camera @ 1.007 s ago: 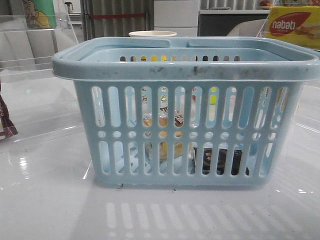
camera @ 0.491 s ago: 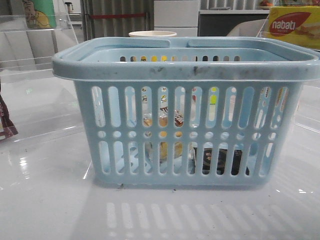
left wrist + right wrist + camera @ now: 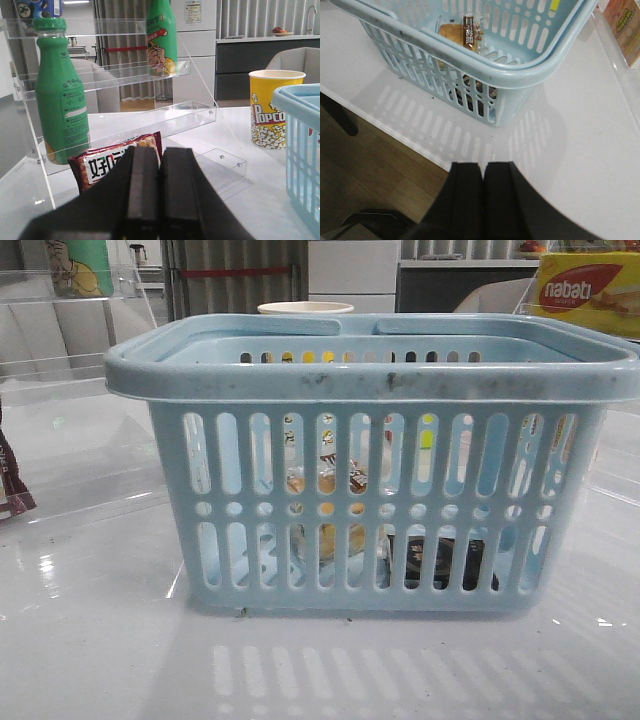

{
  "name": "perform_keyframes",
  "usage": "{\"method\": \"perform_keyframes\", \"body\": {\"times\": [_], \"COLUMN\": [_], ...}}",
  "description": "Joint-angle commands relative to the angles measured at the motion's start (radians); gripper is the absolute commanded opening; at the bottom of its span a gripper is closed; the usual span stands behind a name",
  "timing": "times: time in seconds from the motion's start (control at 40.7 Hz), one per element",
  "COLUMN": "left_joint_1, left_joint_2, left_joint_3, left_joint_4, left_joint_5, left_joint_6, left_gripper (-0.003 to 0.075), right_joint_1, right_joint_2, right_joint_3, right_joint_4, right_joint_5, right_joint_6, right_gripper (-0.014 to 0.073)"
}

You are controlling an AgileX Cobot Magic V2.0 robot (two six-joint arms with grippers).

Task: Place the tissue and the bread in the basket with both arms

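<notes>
The light-blue basket (image 3: 370,380) stands in the middle of the table; it also shows in the right wrist view (image 3: 520,75) and at the edge of the left wrist view (image 3: 300,115). The bread (image 3: 325,482) in its clear packet lies inside it, seen through the slots and from above (image 3: 452,32). The black tissue pack (image 3: 440,560) lies on the basket floor beside the bread. My left gripper (image 3: 160,150) is shut and empty, away from the basket near a clear shelf. My right gripper (image 3: 483,166) is shut and empty, over the table's front edge, short of the basket. Neither gripper shows in the front view.
A dark maroon packet (image 3: 100,162) lies just beyond the left fingers, under a clear shelf (image 3: 125,75) holding green bottles (image 3: 62,100). A popcorn cup (image 3: 272,107) stands behind the basket. A yellow nabati box (image 3: 590,290) sits at the back right. Wooden floor (image 3: 365,165) lies past the table edge.
</notes>
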Motion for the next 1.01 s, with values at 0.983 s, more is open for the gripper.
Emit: {"method": "perform_keyframes", "body": {"times": [0.983], "left_joint_1": [0.001], "left_joint_2": [-0.019], "left_joint_3": [0.008], "left_joint_4": [-0.008], "left_joint_5": [-0.090], "left_joint_6": [-0.010], "left_gripper": [0.0092], "right_joint_1": [-0.489], "right_joint_2": [-0.496], "right_joint_3": [0.757], "right_joint_4": [-0.019], "right_joint_5": [-0.997], "right_joint_6": [0.001], "right_gripper": [0.0027]}}
